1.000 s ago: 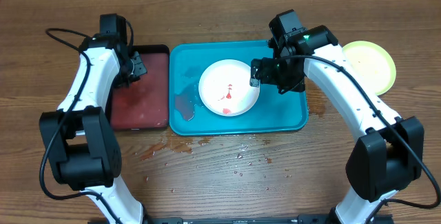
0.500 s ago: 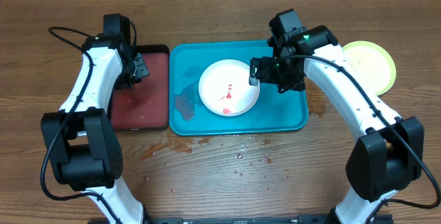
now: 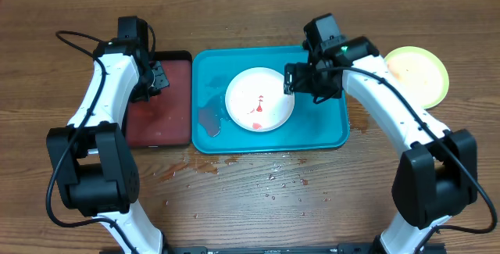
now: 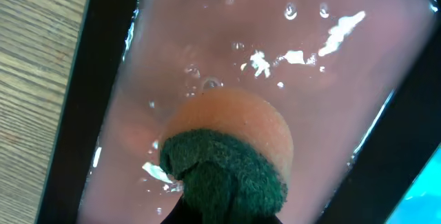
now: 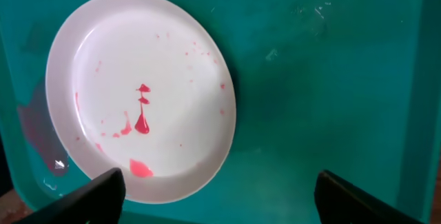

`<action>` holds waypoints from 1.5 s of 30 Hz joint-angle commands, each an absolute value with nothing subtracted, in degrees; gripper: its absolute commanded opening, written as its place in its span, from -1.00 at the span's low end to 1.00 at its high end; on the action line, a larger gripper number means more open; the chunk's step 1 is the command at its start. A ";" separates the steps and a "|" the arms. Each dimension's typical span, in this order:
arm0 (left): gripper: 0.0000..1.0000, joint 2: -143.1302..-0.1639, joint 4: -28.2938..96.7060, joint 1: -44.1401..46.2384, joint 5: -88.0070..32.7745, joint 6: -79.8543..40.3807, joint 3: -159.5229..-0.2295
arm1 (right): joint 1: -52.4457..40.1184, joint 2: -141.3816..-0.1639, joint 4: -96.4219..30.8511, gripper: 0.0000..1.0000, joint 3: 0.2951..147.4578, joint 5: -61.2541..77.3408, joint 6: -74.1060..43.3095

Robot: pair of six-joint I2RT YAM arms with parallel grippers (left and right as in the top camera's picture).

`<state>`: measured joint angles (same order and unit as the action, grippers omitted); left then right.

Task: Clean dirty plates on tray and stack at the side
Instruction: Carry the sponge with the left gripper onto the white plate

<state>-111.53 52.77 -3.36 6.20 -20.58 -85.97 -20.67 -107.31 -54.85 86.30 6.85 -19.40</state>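
The white plate (image 3: 259, 99) with red sauce smears lies in the turquoise tray (image 3: 328, 129); it also shows in the right wrist view (image 5: 138, 93). The lime green plate (image 3: 419, 74) lies on the table right of the tray. The light blue plate is not in view. My right gripper (image 3: 306, 84) is open and empty, hovering above the tray (image 5: 331, 79) at the white plate's right edge, fingertips (image 5: 96, 193) wide apart. My left gripper (image 3: 156, 76) is shut on an orange sponge with a green scouring pad (image 4: 227, 151), held over the reddish liquid.
A black-rimmed tray of reddish liquid (image 3: 160, 121) stands left of the turquoise tray. A dark wet patch (image 3: 208, 119) sits in the turquoise tray's left part. Red drips and water drops (image 3: 187, 168) spot the table in front.
The left arm has stayed almost still over the black-rimmed tray. The right gripper has edged a little toward the back. The plates have not moved.
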 commanded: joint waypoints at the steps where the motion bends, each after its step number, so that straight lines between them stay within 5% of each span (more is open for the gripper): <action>1: -0.92 -109.60 52.95 -2.92 4.80 -19.25 -87.13 | -20.51 -106.52 -51.64 0.70 82.83 5.32 -19.25; 24: -0.92 -109.60 55.57 -2.37 4.40 -19.27 -87.13 | -20.86 -114.26 -36.67 0.02 75.29 4.75 -20.16; 35: -0.92 -109.60 56.14 -0.60 4.40 -19.27 -87.15 | -23.33 -115.44 -34.65 -0.92 75.29 4.56 -21.26; 45: -0.92 -104.38 55.51 7.73 1.98 -19.97 -87.29 | -24.05 -115.44 -34.52 -0.92 75.29 6.55 -33.21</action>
<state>-109.30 56.23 4.05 3.77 -20.60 -85.97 -23.73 -114.93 -34.96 75.55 5.76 -27.24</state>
